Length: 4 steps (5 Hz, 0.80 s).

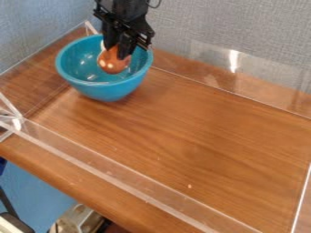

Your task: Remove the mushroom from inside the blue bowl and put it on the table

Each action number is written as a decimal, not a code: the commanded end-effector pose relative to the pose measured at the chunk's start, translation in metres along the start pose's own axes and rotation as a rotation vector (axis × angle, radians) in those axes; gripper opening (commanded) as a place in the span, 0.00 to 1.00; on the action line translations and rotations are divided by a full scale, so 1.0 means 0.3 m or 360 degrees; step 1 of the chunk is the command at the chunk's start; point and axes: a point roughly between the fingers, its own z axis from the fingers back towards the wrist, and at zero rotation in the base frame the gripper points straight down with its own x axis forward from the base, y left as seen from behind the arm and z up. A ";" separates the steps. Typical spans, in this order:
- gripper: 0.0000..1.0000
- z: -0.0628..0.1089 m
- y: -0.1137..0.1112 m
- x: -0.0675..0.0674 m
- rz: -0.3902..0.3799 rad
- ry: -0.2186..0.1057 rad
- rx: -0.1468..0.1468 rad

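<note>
The blue bowl sits at the back left corner of the table. My black gripper hangs over the bowl, pointing down, shut on the orange-tan mushroom. The mushroom is lifted clear of the bowl's floor and hangs at about rim height, above the bowl's inner right side. Its stem is mostly hidden between the fingers.
Low clear acrylic walls edge the table on all sides. The wooden surface stretches right and toward the front from the bowl. A grey wall stands behind.
</note>
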 end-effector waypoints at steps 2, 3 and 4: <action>0.00 0.202 0.107 -0.016 -0.0130 -0.0194 0.0056; 0.00 0.281 0.032 -0.031 -0.0189 -0.0213 0.0049; 0.00 0.296 -0.070 -0.034 -0.0265 -0.0223 0.0003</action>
